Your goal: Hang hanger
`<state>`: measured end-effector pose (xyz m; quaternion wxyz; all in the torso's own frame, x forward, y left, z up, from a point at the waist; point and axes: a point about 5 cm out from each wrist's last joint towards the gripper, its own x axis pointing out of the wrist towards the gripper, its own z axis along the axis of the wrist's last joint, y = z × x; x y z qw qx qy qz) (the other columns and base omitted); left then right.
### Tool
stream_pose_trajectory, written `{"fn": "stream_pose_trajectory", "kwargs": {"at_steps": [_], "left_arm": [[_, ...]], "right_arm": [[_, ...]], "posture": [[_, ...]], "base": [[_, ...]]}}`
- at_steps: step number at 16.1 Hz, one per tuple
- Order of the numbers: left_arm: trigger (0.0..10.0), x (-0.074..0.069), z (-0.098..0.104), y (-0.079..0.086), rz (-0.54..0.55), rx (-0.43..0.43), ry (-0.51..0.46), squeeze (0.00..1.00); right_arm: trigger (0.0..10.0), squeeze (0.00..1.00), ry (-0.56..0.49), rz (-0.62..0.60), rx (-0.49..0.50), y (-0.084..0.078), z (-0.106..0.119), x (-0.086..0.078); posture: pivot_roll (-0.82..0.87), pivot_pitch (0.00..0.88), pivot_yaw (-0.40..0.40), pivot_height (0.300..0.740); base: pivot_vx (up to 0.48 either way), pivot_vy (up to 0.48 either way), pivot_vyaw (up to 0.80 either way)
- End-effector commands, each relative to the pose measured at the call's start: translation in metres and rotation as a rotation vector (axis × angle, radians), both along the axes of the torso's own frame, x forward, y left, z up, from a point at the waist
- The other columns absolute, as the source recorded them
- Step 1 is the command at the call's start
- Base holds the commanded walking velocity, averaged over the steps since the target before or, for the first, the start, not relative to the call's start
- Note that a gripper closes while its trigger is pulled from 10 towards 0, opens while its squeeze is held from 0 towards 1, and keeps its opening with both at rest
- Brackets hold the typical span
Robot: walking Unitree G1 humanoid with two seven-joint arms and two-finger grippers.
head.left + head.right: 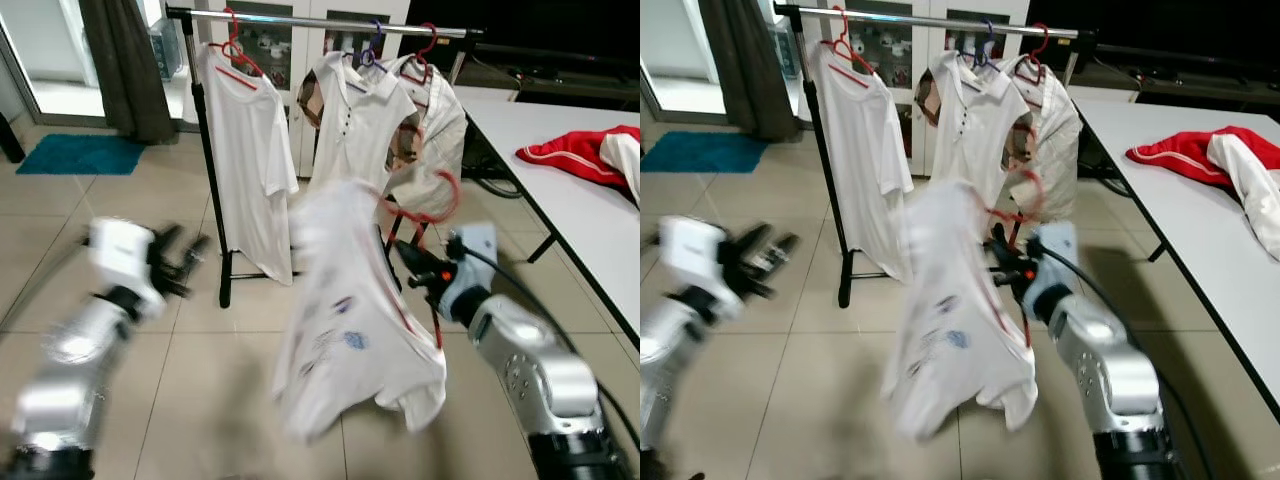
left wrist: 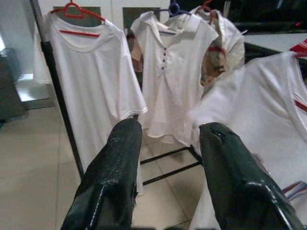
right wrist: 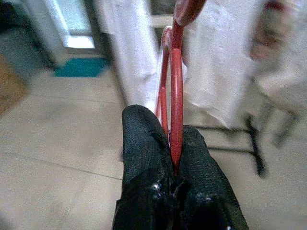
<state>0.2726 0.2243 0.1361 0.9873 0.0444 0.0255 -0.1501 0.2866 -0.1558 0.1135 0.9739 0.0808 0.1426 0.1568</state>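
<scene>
Right gripper (image 3: 171, 143), frame centre-right, clenched on red hanger (image 1: 425, 205) carrying a white printed T-shirt (image 1: 345, 320) (blurred). Left gripper (image 2: 168, 158), lower left, fingers parted, empty. Beyond, upper centre: clothes rail (image 1: 320, 20) with three hung white garments.

A black clothes rack (image 1: 205, 140) stands on the beige tiled floor (image 1: 200, 380). On its silver rail (image 1: 330, 20) hang a white T-shirt (image 1: 250, 160), a white polo shirt (image 1: 355, 120) and another light garment (image 1: 435, 125). A teal mat (image 1: 80, 155) lies on the floor. On the white desk (image 1: 560, 210) lies a red and white jacket (image 1: 590, 152).
</scene>
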Motion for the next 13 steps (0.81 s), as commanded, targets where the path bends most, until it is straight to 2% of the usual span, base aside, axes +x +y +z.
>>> {"fn": "stream_pose_trajectory", "kwargs": {"at_steps": [1, 2, 3, 4, 5, 7, 9, 13], "left_arm": [[10.0, -0.003, -0.006, -0.016, 0.030, -0.015, 0.017, 0.00], [10.0, -0.003, -0.007, -0.019, 0.045, -0.027, 0.025, 0.00], [10.0, -0.005, -0.010, -0.029, 0.094, -0.049, 0.037, 0.00], [10.0, -0.005, -0.010, -0.029, 0.094, -0.049, 0.037, 0.00], [10.0, -0.010, -0.012, -0.035, 0.080, -0.003, 0.044, 0.00], [10.0, -0.016, -0.018, -0.033, 0.103, 0.042, 0.057, 0.00], [10.0, -0.019, -0.018, -0.030, 0.139, -0.025, 0.075, 0.00], [10.0, -0.009, -0.013, -0.030, 0.140, 0.021, 0.055, 0.00]], "right_arm": [[10.0, 0.00, 0.016, -0.126, 0.015, -0.007, -0.009, -0.002], [10.0, 0.00, 0.018, -0.136, 0.032, -0.006, -0.010, -0.003], [10.0, 0.00, 0.038, -0.147, -0.054, -0.005, -0.021, -0.008], [10.0, 0.00, 0.038, -0.147, -0.054, -0.005, -0.021, -0.008], [10.0, 0.00, 0.044, -0.179, -0.061, -0.007, -0.027, -0.009], [10.0, 0.00, 0.046, -0.227, -0.050, -0.010, -0.038, -0.005], [10.0, 0.00, -0.016, -0.187, -0.074, -0.005, -0.028, 0.001], [10.0, 0.00, -0.038, -0.197, -0.051, -0.008, -0.027, 0.006]], "posture": [[-0.10, 0.000, -0.070, 0.719], [-0.10, 0.000, -0.070, 0.719], [-0.09, 0.000, -0.077, 0.719], [-0.09, 0.000, -0.077, 0.719], [-0.05, 0.000, -0.091, 0.719], [-0.01, 0.000, -0.083, 0.719], [-0.04, 0.000, -0.052, 0.719], [-0.01, 0.000, -0.072, 0.719]], "base": [[0.000, 0.000, 0.00], [0.000, 0.000, 0.00], [0.000, 0.000, 0.00], [0.000, 0.000, 0.00], [0.255, 0.000, 0.00], [0.276, 0.000, 0.00], [0.349, 0.000, 0.00], [0.415, 0.000, 0.00]]}}
